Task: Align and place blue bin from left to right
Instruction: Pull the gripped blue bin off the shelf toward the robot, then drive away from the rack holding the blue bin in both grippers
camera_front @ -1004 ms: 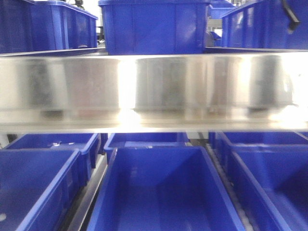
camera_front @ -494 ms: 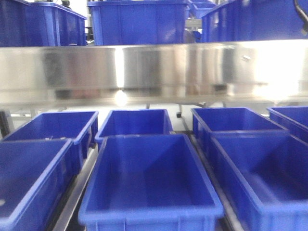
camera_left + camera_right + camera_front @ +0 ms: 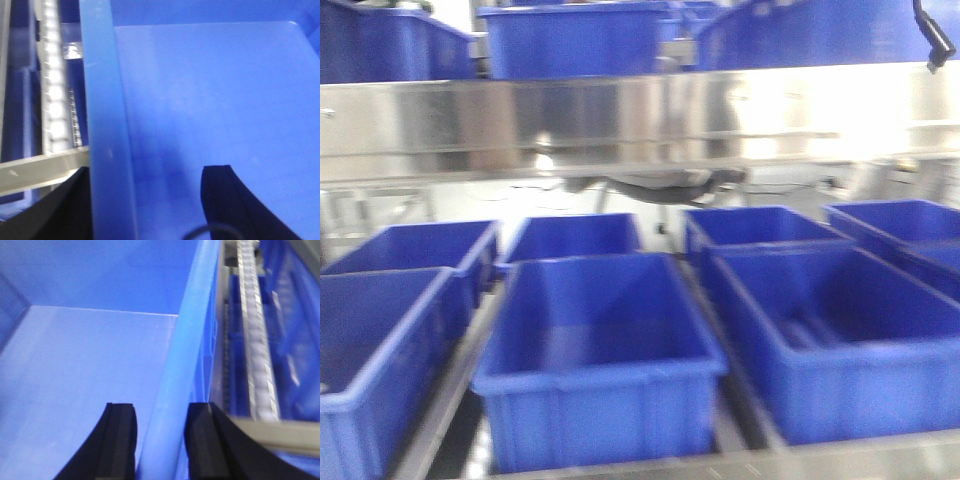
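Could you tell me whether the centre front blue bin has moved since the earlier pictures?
Cannot tell: the centre bin sits farther below the steel shelf rail now, but its neighbour bins shifted alike, so the camera probably moved.

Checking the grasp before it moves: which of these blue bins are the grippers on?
Most likely a bin nearer the robot, out of the front view: the left gripper straddles its left wall, the right gripper its right wall, with a roller rail just outside each.

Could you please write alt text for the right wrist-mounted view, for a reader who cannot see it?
The right tool grips the side wall of an empty blue bin, one black finger each side, seen from above. Beyond the wall, a silvery roller track runs alongside.
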